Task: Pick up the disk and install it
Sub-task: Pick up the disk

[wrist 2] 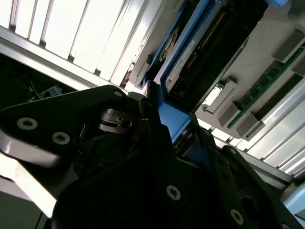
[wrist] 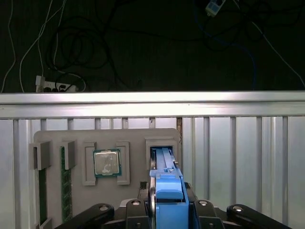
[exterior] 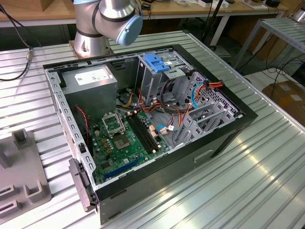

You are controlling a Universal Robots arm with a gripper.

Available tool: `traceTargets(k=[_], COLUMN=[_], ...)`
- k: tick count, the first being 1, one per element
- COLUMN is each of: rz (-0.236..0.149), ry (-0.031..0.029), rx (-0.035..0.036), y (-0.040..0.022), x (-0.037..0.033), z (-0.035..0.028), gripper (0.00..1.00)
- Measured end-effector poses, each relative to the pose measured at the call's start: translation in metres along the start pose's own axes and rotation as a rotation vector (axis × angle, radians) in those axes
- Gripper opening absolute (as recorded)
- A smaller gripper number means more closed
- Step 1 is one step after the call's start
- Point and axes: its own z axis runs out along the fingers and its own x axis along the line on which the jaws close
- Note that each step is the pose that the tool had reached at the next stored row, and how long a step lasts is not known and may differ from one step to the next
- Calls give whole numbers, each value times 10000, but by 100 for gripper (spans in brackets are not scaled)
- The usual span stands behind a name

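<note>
The disk [wrist: 167,188] stands on edge with its bright blue carrier rail facing the first wrist view. Its far end sits in a slot of the grey fixture tray [wrist: 133,138]. My gripper [wrist: 167,212] straddles the near end of the rail, its black fingers [wrist: 200,210] pressed against both sides. In the second wrist view the blue rail of the disk [wrist 2: 174,119] is clamped between the black parts of the gripper [wrist 2: 167,126]. The rest of the disk runs away edge-on above the tray.
The tray also holds a processor chip [wrist: 106,162] and a memory stick [wrist: 65,186]. In the exterior view the open computer case [exterior: 228,138] lies on the slatted metal table, with a blue-topped drive cage [exterior: 157,62] and a power-supply box [exterior: 90,78]. The arm's base [exterior: 109,19] stands behind it.
</note>
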Motion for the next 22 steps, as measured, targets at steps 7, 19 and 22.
traceTargets(k=[7, 19, 22], rz=[-1, 230, 112], ry=[-1, 0, -1], rx=[4, 3, 4], y=[-1, -1, -1], x=[0, 0, 0], z=[10, 11, 11], gripper=[37, 37, 37])
